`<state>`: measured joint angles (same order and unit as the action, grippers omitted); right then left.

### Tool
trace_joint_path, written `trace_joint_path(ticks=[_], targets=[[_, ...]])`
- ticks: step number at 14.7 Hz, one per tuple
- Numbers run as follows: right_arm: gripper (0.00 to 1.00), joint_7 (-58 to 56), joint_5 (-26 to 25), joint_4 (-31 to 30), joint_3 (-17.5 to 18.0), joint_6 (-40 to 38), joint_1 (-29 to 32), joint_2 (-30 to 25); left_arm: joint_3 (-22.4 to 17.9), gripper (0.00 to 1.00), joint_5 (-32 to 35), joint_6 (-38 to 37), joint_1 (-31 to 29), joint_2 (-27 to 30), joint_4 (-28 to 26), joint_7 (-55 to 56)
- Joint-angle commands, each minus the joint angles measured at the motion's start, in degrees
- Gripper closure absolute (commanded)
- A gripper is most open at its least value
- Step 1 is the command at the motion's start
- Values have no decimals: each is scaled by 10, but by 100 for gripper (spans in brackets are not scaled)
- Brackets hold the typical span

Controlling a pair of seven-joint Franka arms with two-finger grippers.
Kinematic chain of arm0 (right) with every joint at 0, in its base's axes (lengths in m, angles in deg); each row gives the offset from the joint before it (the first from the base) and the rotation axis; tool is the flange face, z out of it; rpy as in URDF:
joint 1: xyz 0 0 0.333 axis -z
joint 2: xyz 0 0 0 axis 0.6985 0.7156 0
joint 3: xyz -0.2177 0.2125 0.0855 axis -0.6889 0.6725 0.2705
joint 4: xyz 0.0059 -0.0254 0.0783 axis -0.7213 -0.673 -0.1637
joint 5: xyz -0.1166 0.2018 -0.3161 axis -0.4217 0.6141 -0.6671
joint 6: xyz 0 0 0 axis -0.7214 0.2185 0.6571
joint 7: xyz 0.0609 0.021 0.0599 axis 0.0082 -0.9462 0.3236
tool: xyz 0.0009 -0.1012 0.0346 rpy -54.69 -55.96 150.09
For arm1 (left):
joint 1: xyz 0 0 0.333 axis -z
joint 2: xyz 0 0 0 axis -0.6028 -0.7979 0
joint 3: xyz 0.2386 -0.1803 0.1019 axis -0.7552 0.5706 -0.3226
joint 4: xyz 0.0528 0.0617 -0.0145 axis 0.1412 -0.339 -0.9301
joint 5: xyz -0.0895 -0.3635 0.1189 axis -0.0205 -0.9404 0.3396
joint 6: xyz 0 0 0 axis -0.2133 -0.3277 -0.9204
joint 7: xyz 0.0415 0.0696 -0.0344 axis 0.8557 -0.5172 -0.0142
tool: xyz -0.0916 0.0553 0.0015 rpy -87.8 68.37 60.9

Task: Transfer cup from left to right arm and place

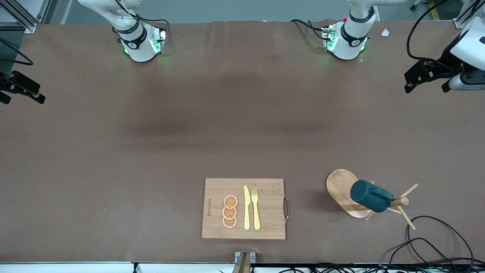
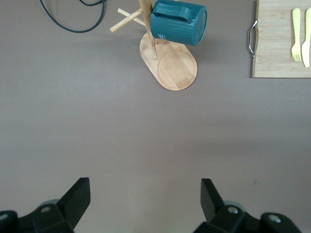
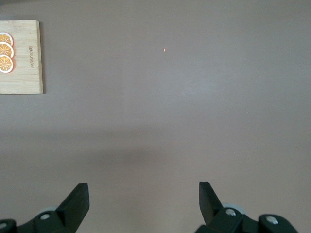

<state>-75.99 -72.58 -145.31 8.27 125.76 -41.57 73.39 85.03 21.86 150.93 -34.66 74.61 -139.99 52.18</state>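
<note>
The dark teal cup [image 1: 369,196] hangs tilted on a peg of a wooden mug tree [image 1: 341,187], close to the front camera toward the left arm's end of the table. It also shows in the left wrist view [image 2: 177,20]. My left gripper [image 1: 408,81] is open and empty, raised over the left arm's end of the table, well apart from the cup. Its fingers [image 2: 77,194] frame bare table. My right gripper [image 1: 38,93] is open and empty over the right arm's end of the table, its fingers [image 3: 77,196] wide apart.
A wooden cutting board [image 1: 269,223] with a metal handle lies near the front edge, beside the mug tree. It carries three orange slices [image 1: 230,211], a yellow knife [image 1: 246,207] and a yellow fork [image 1: 255,208]. Black cables [image 1: 428,239] loop beside the mug tree.
</note>
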Motion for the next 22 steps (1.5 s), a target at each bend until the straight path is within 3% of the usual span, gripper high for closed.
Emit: trace_joint_path(ticks=[1, 7, 13, 22], targets=[[0, -8, 3, -6, 4, -3, 8, -8, 0, 0, -2, -10, 0, -4, 8, -11], [0, -8, 2, -10, 2, -3, 8, -8, -2, 0, -6, -7, -7, -34, 22, 1], [0, -5, 3, -21, 1, 1, 11, -3, 4, 0, -6, 80, 2, -83, 28, 203], [0, -5, 2, -21, 3, 15, 6, -2, -2, 0, -50, 214, -22, -205, 86, 295]])
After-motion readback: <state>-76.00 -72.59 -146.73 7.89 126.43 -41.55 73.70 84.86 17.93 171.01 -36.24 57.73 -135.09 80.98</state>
